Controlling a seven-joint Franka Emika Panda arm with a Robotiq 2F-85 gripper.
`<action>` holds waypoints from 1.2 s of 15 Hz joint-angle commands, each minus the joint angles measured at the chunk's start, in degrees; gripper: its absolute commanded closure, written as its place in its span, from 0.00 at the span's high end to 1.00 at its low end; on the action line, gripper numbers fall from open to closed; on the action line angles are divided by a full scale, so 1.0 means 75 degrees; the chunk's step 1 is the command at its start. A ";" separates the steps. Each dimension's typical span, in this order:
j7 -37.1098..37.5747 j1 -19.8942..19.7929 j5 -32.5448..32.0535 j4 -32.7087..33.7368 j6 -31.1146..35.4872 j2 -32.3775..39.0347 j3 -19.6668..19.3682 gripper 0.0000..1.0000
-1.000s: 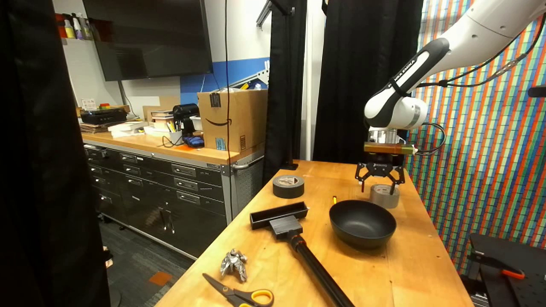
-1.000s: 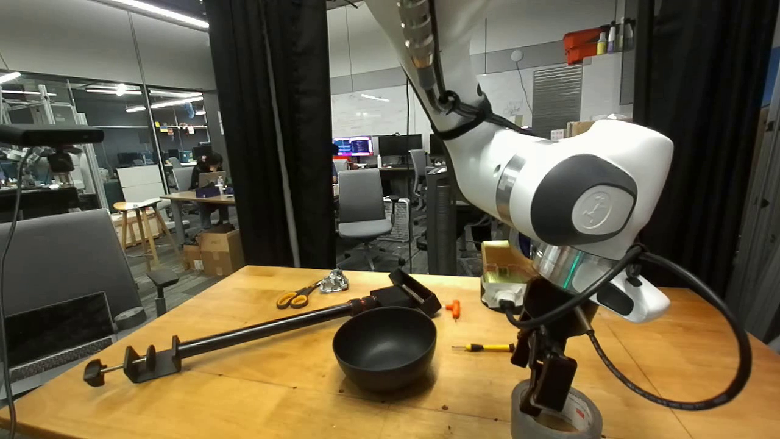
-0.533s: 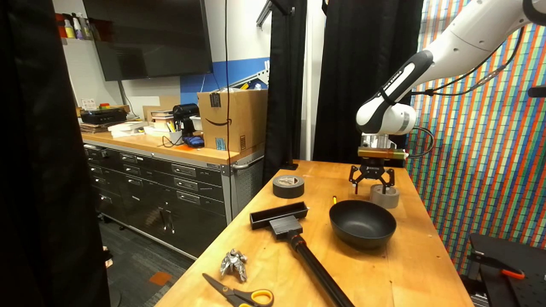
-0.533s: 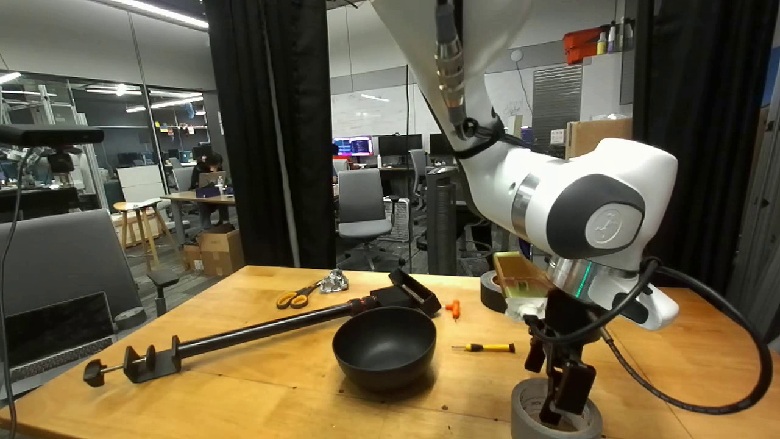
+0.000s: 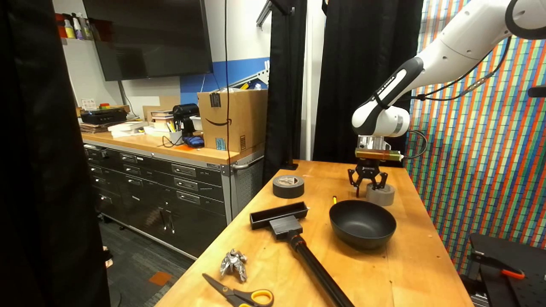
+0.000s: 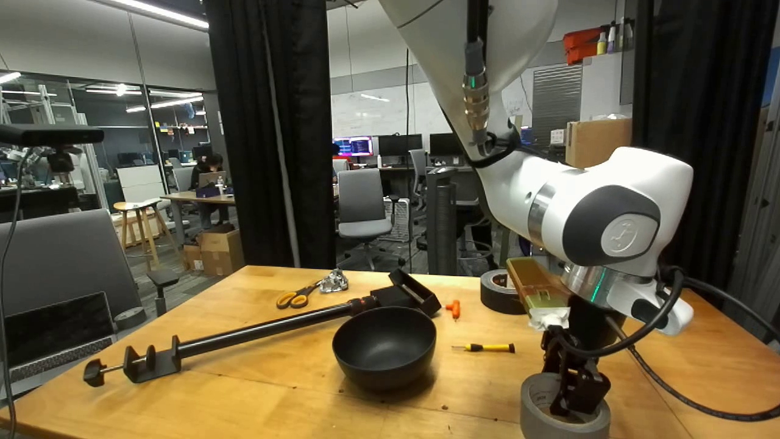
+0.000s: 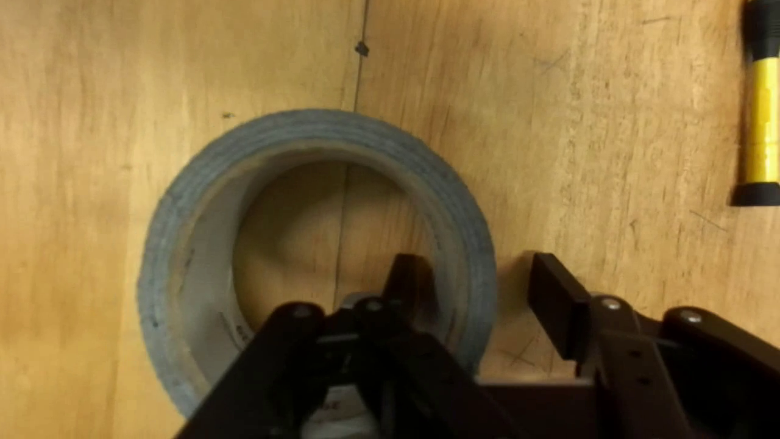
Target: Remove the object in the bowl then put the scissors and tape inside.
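- Grey tape roll [image 5: 381, 197]: lying flat on the worktop [image 5: 420, 273], core turned up to the gripper [image 7: 481, 292]. Its wall is straddled: one finger [image 7: 409, 286] is placed inside the core, the other finger [image 7: 557, 305] outside.
- Gripper partly spread. In the wrist view a gap is seen between the outer finger and the wall, so nothing is judged to be gripped. Whether the inner finger is touching the wall cannot be told.
- Step in hand: judged to be the pick-up of the tape.
- Yellow-and-black screwdriver [image 6: 490, 348]: taken to be the object for removal. Found on the worktop near the gripper, on the outer finger's side. Nothing is seen in the black bowl [image 6: 385, 375], so that step is reckoned done.
- Bowl: upright, near the gripper, roughly between it and the yellow-handled scissors [image 5: 234, 295].
- Scissors: well apart from the gripper, farther off than the bowl; not yet put in.
- Black tape roll [image 5: 288, 189]: also well apart from the gripper. Grey roll is assumed to be wanted.
- Next move: the outer finger needs to be brought in until the wall is pinched from both faces; after that, a straight lift, high enough for the bowl's rim to be cleared, is called for.
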 commanded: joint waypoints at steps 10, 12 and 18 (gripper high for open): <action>-0.0072 0.0115 -0.0258 -0.0591 -0.0139 -0.1172 -0.0136 0.04; -0.0016 0.0256 -0.0377 -0.0872 -0.0194 -0.1625 -0.0103 0.04; -0.0008 0.0842 -0.0660 -0.1523 -0.0653 -0.2752 0.0248 0.05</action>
